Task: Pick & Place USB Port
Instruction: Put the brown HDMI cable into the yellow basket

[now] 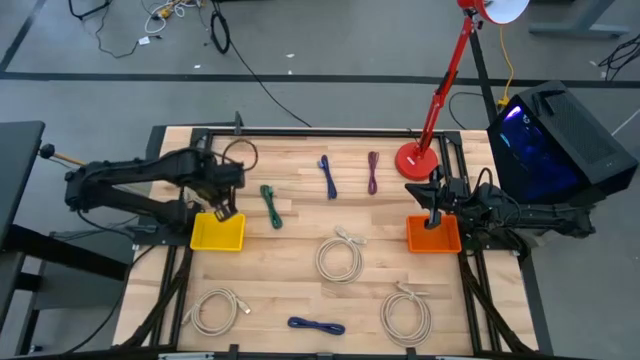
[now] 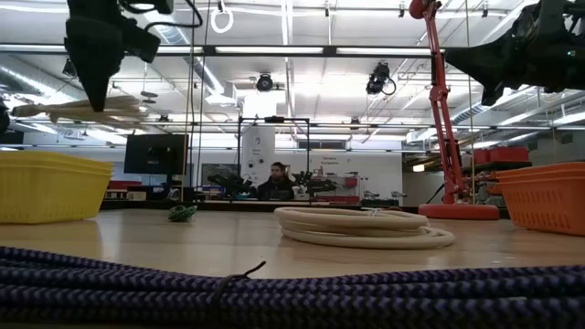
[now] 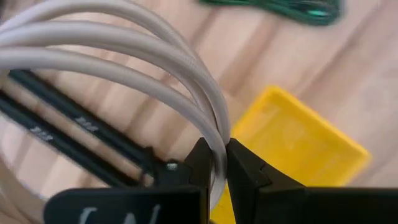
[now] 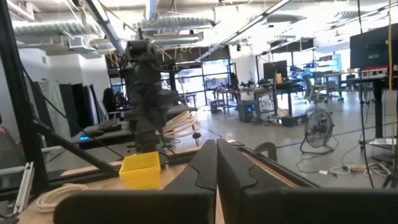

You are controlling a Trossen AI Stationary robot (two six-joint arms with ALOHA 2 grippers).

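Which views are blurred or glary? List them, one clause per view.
Low view: purple cable up close is soft, ceiling lights glare. Left wrist view: white cable held in the left gripper and green cable are blurred. High view: evenly lit, red lamp casts little shadow. Right wrist view: windows blown out.

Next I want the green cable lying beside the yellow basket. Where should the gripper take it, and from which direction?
Grip the green cable at its middle, coming straight down from above. It lies flat on the table as a narrow bundle running front to back, so set the fingers across its thin width. The yellow basket is close, so keep to the cable's far side.
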